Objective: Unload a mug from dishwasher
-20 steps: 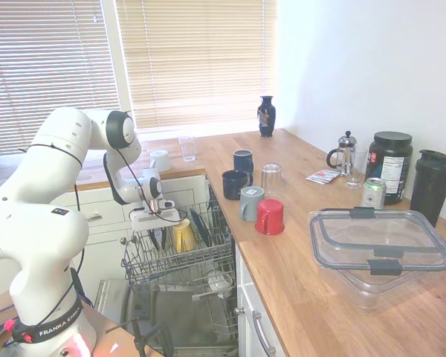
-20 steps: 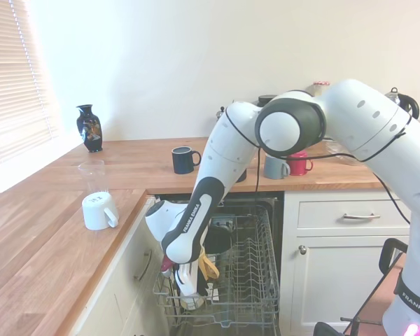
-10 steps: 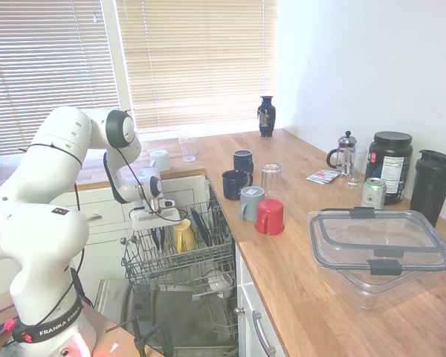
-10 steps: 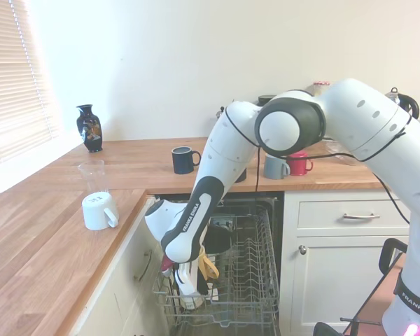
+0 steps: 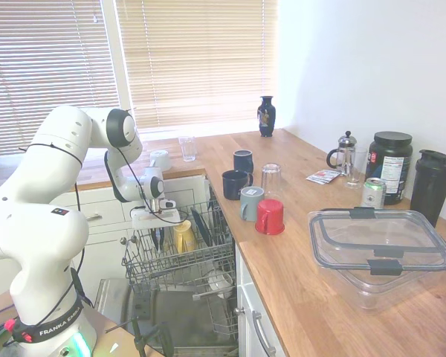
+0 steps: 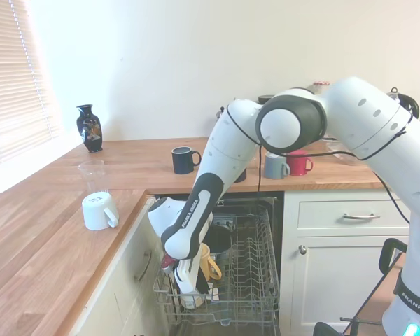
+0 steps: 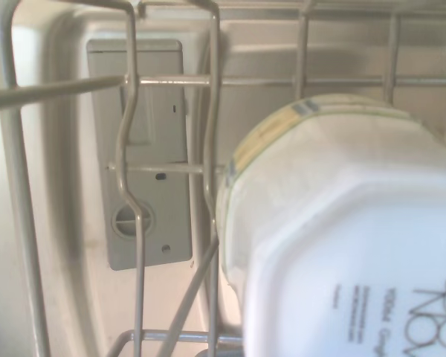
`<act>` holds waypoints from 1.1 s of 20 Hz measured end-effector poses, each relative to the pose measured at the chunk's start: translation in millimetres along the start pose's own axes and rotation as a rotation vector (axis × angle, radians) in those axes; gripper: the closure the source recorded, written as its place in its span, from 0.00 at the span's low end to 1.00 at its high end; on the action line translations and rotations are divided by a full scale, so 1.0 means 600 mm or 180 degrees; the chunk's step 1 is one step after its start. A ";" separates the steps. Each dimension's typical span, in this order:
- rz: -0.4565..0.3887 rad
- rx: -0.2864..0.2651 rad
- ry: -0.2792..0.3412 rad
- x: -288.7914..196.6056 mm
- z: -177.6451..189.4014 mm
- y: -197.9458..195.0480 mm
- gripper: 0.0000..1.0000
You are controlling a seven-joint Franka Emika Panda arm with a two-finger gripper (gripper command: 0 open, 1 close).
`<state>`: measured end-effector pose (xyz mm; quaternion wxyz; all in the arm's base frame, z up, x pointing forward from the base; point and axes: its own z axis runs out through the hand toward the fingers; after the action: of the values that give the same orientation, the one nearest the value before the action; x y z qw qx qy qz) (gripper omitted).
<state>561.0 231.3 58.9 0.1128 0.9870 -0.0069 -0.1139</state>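
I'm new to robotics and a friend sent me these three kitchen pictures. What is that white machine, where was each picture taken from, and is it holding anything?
The white machine is a jointed robot arm. Its gripper reaches down into the grey wire rack of the open dishwasher. Two pictures come from cameras on opposite sides of the room. The close-up comes from a camera on the arm's wrist. It shows a small whitish mug among the wires, its printed base facing the camera. A yellow mug sits in the rack too. On the wooden counter stand a red mug, a dark blue mug and a clear plastic container. Whether the gripper actually holds the whitish mug cannot be seen.
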 end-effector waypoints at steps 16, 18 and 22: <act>0.0316 0.0112 0.0313 -0.020 -0.129 0.011 1.00; 0.0383 0.0135 0.0369 -0.020 -0.149 0.015 1.00; 0.0492 0.0190 0.0468 -0.016 -0.199 0.036 1.00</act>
<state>578.7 237.0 179.0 0.0919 0.9922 -0.0782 -0.0318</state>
